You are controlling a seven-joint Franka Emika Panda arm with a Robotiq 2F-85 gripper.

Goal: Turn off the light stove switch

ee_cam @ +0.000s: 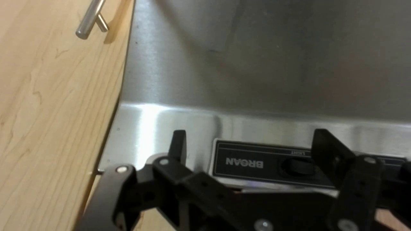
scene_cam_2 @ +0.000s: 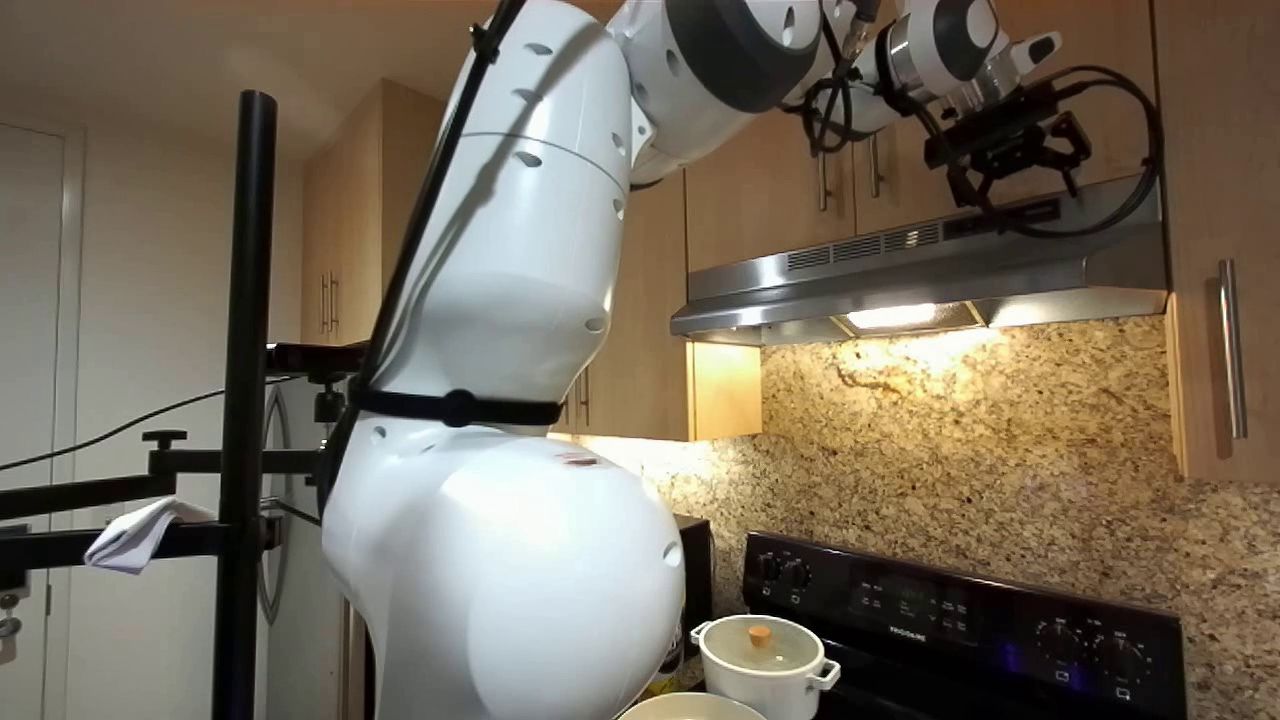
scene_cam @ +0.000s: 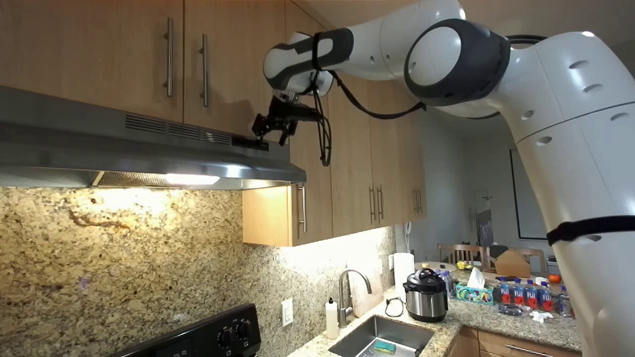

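- In an exterior view the pincer [scene_cam: 272,138] hangs by one end of the range hood [scene_cam: 173,152], just above the dark control strip [scene_cam: 249,144] as seen from here; whether they touch, I cannot tell
- In an exterior view the lamp [scene_cam_2: 892,317] under the hood glows, so I judge the switching-off not yet done; the pincer shows over the strip here too
- In the wrist view the pincer is released — its fingers [ee_cam: 179,144] wide apart, gripping nothing; the light switch [ee_cam: 299,166] sits in the strip beside an upside-down LIGHT label; across the picture it lies between the fingers, much nearer the one at the picture's right; the strip's long axis runs nearly parallel to the line joining the fingertips — so a small sideways shift and a push by that nearer finger seems the likely call; the depth left to close is unclear
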